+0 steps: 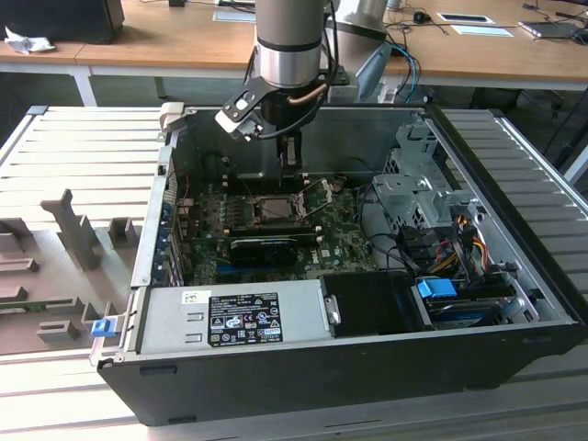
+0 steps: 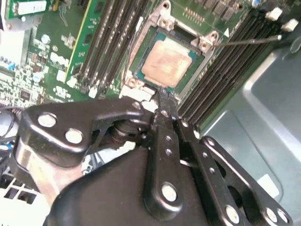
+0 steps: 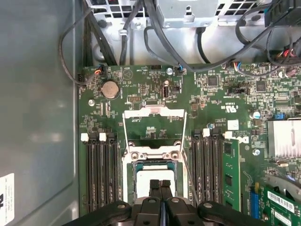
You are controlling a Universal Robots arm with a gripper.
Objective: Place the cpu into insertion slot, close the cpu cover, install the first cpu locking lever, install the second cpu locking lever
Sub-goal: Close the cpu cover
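A ribbed grey bench (image 1: 83, 147) carries an open computer case (image 1: 322, 386) and, seemingly, grey fixtures (image 1: 78, 230).

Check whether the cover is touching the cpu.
Apart. In the first wrist view the cover is swung open, away from the cpu, which lies bare.

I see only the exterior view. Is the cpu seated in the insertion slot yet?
Observer: Yes. In the second wrist view the cpu lies flat inside the insertion slot.
Operator: And the cover?
Observer: Open. In the first wrist view the cpu cover is swung away from the slot, and green board shows through its cut-out.
Operator: Is the gripper holding anything?
Observer: No. In the first wrist view the gripper has its fingers pressed together and empty, with the tips over the cpu's edge.
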